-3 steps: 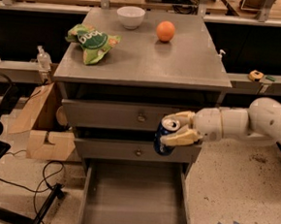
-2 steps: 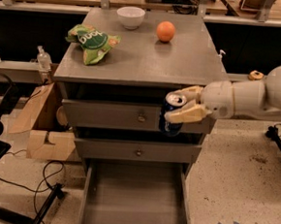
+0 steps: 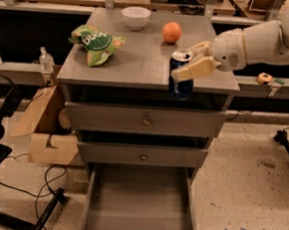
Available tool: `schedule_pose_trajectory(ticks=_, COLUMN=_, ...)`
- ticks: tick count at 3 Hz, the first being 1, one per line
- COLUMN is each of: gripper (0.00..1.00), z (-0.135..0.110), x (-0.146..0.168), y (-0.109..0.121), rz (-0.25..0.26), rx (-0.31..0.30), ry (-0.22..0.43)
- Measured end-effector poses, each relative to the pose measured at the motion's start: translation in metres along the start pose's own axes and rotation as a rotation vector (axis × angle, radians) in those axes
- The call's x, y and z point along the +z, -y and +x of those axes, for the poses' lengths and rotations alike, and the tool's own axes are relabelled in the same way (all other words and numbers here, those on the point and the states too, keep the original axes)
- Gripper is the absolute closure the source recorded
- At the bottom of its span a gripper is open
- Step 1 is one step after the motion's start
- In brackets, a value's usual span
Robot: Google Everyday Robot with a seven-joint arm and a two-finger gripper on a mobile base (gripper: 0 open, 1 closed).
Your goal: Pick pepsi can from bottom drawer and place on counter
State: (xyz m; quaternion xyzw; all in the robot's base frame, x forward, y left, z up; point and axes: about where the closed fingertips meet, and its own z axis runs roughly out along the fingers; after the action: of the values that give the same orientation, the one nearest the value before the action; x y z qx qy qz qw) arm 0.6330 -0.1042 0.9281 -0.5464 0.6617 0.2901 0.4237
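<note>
My gripper [image 3: 189, 62] is shut on the pepsi can [image 3: 181, 82], a dark blue can with a silver lid. It holds the can upright in the air at the counter's front edge, right of centre, with the can's bottom just above the height of the counter top. The arm reaches in from the right. The counter [image 3: 138, 61] is the grey top of the drawer cabinet. The bottom drawer [image 3: 140, 206] is pulled out below, and its grey floor is bare.
On the counter lie a green chip bag [image 3: 96, 42], a white bowl [image 3: 135, 17] and an orange fruit [image 3: 171, 32] at the back. Two shut drawer fronts with knobs [image 3: 146, 120] are below. A cardboard box [image 3: 48, 129] and cables are on the floor at left.
The gripper has lifted the can from in front of the upper drawer fronts up to just above the level of the counter's front edge.
</note>
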Motion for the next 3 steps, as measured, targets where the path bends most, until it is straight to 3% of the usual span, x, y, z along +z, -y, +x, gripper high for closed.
schedule_pose_trajectory(ticks=1, gripper=1.00, z=-0.022, x=-0.003, y=0.047, rz=0.066, rx=-0.004, ry=-0.042)
schedule_pose_trajectory(ticks=2, gripper=1.00, z=-0.045, x=-0.024, y=0.091, rz=0.178, rx=-0.028, ry=-0.029)
schedule_pose_trajectory(ticks=3, gripper=1.00, z=-0.049, x=-0.046, y=0.127, rz=0.279, rx=-0.044, ry=0.041)
